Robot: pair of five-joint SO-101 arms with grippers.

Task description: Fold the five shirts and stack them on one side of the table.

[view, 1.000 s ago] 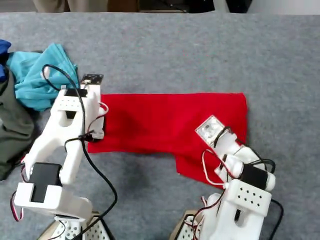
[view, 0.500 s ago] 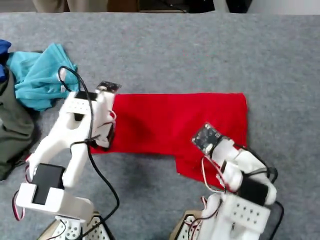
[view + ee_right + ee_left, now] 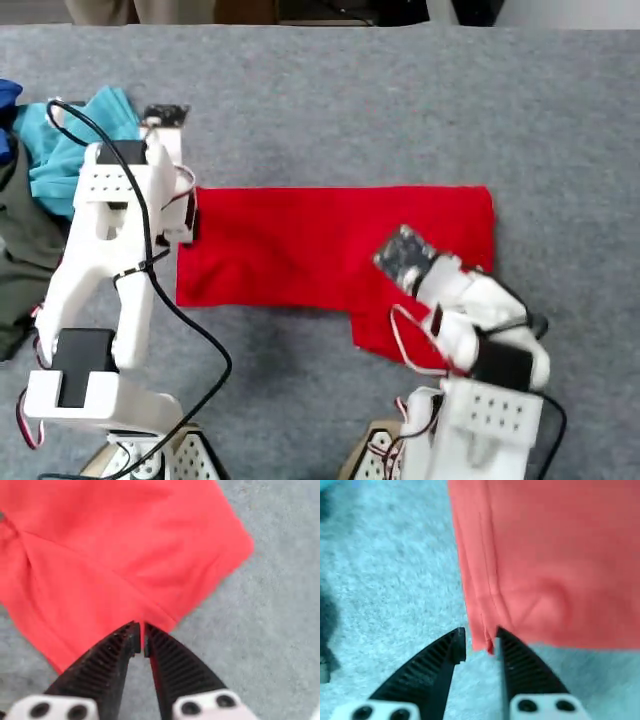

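Well, nearest me the right gripper [image 3: 140, 632] had its fingers drawn almost together on nothing, above the red shirt [image 3: 330, 245]. It hung in the air near the flap that juts from the cloth's near edge toward the arm bases. A little farther out, the left gripper [image 3: 480, 642] stood at the shirt's left end, fingers narrowly parted, with the corner of the hem between the tips (not pinched, as far as I could judge). The shirt itself lay flat in a long band across the middle of the grey table [image 3: 400, 110], already folded lengthwise by the look of it. I reckoned it light and limp, so it would sag and slide out of shape unless lifted by two corners at once. The doubled hem at each end looked the best place to grip, since a single layer would peel away. Beyond the left arm, at the table's edge, the teal shirt [image 3: 60, 165] and a dark shirt [image 3: 25, 250] lay crumpled together, unfolded.
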